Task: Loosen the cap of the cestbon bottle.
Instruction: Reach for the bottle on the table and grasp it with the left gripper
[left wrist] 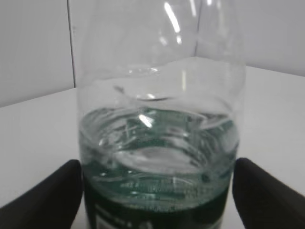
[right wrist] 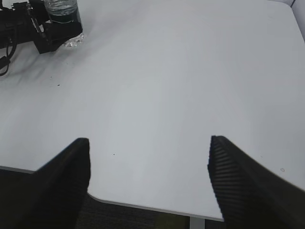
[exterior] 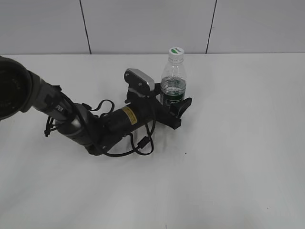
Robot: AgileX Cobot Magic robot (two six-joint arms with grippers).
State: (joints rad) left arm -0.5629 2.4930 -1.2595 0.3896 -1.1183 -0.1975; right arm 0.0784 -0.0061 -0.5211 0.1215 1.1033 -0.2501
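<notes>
We see even, bright, diffuse light with faint shadows on the white tabletop (exterior: 228, 157). Highlights streak the small clear plastic water bottle (left wrist: 162, 119), which is soft-focused up close; black fingertips (right wrist: 62, 186) blur.

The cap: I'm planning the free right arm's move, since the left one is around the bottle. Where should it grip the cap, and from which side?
Probably on its round side wall, coming down from above. The cap sits exposed atop the upright bottle, well above the left gripper at the label. The right gripper is open, far off.
</notes>
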